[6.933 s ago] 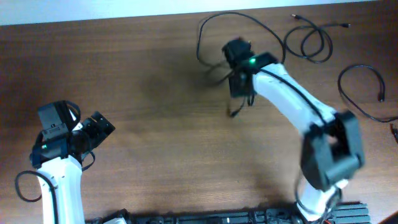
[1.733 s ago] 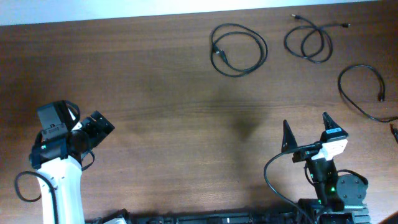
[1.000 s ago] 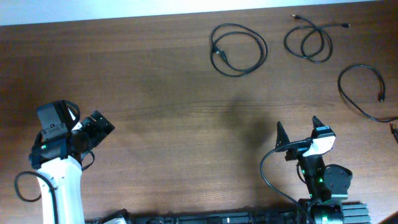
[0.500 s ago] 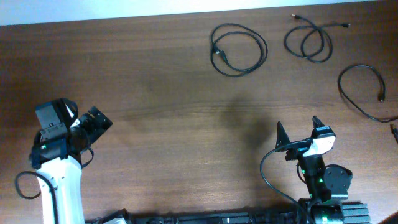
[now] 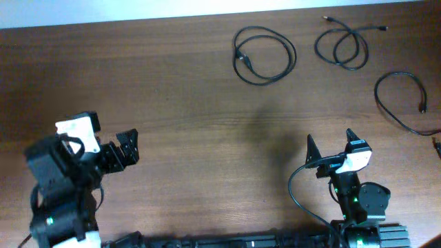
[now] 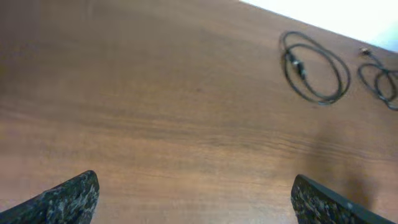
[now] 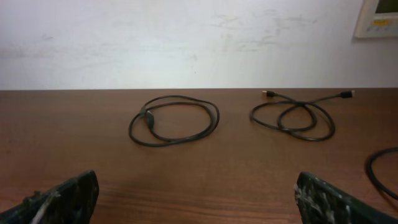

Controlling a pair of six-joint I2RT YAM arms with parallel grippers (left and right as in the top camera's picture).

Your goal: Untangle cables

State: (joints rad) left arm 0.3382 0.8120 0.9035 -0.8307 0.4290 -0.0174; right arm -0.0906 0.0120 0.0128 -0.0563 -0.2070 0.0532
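Three thin black cables lie apart along the table's far right: a round coil (image 5: pixel 241 59), a double loop (image 5: pixel 339 48) and an open curve (image 5: pixel 400 73). In the right wrist view the coil (image 7: pixel 148 117), double loop (image 7: pixel 292 116) and part of the curve (image 7: pixel 372 168) lie well ahead of my right gripper (image 7: pixel 198 200). That right gripper (image 5: pixel 329 141) stands open and empty near the front edge. My left gripper (image 5: pixel 129 149) is open and empty at the front left, pointing right. The left wrist view shows the coil (image 6: pixel 296 65) far beyond that gripper (image 6: pixel 196 200).
The brown wooden table (image 5: pixel 193 117) ends at a white wall (image 7: pixel 186 43) behind the cables. Both arm bases sit at the front edge, with a dark rail (image 5: pixel 241 242) between them. Thick black arm wires hang by each base.
My left arm has swung round, and its gripper now sits further right and points toward the table's middle. The right arm has drawn back and the coil has shifted; the other two cables stay where they were.
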